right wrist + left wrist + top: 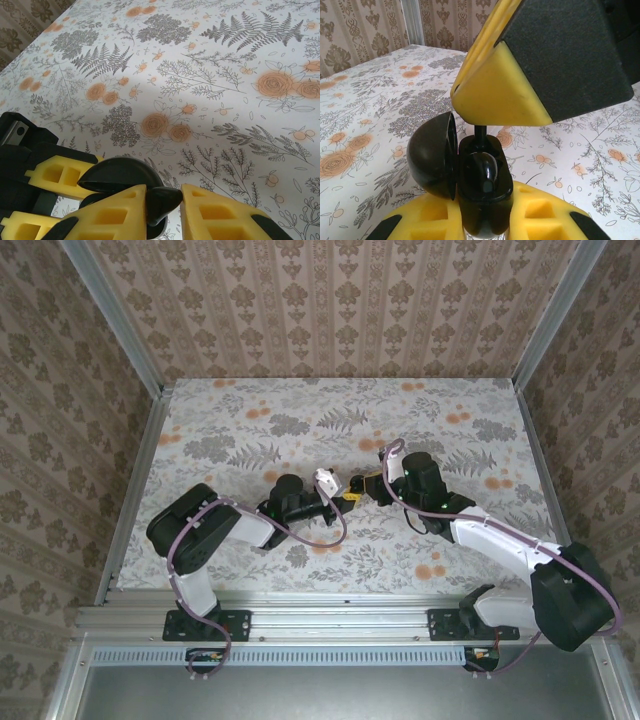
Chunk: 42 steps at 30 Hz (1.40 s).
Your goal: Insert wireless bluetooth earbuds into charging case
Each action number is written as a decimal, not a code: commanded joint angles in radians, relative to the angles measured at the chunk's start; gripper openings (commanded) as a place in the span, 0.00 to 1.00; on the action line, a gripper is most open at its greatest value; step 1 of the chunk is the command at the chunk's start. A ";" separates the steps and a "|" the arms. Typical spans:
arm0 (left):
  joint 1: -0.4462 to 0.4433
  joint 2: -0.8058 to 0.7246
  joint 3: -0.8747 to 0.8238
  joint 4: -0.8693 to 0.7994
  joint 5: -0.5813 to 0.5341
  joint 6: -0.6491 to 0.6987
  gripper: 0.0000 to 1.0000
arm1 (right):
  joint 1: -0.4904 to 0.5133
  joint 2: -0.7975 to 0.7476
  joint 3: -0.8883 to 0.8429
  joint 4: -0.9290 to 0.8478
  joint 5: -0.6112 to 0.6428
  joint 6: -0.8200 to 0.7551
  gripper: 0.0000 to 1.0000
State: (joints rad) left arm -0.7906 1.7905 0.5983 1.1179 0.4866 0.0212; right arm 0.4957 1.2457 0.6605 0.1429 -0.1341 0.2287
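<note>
Left pincer (482, 226): closed on the charging case (485, 187), clamping its lower body between the yellow pads (432, 220) and holding it upright over the floral table (365, 130).
Charging case: reads dark in the wrist views. The lid (432, 157) is hinged open to the left and the cavity faces up toward the other arm.
Case cavity: a glossy black rounded form sits inside. Whether it is a seated earbud or the well itself cannot be told.
Earbud (164, 200): a small black piece pinched in the right pincer (165, 209), directly over the case mouth. In the left wrist view a thin dark stem (480, 134) runs down to the cavity rim.
Right pincer: narrow, gripping the earbud, tip aimed down at the case and just beside the left pincer.
Step in hand: insertion of an earbud. It is judged to be at the mouth of its well and is not visibly seated.
Next move: probably a short, straight descent lined up with the well, then release. The left grip must stay steady so the case does not tilt.
</note>
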 commanded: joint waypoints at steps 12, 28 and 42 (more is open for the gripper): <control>-0.006 -0.049 0.032 0.055 0.017 -0.006 0.01 | 0.030 0.009 0.007 -0.061 -0.008 -0.062 0.22; -0.005 -0.055 0.031 0.053 0.015 -0.002 0.01 | 0.031 0.037 0.019 -0.110 0.057 -0.037 0.21; -0.006 -0.072 0.026 0.054 0.016 -0.001 0.01 | 0.024 0.043 0.036 -0.133 0.115 -0.054 0.21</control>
State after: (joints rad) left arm -0.7918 1.7737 0.5983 1.0832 0.4797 0.0212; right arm 0.5232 1.2655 0.6930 0.0971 -0.0841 0.1879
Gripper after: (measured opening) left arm 0.181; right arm 0.209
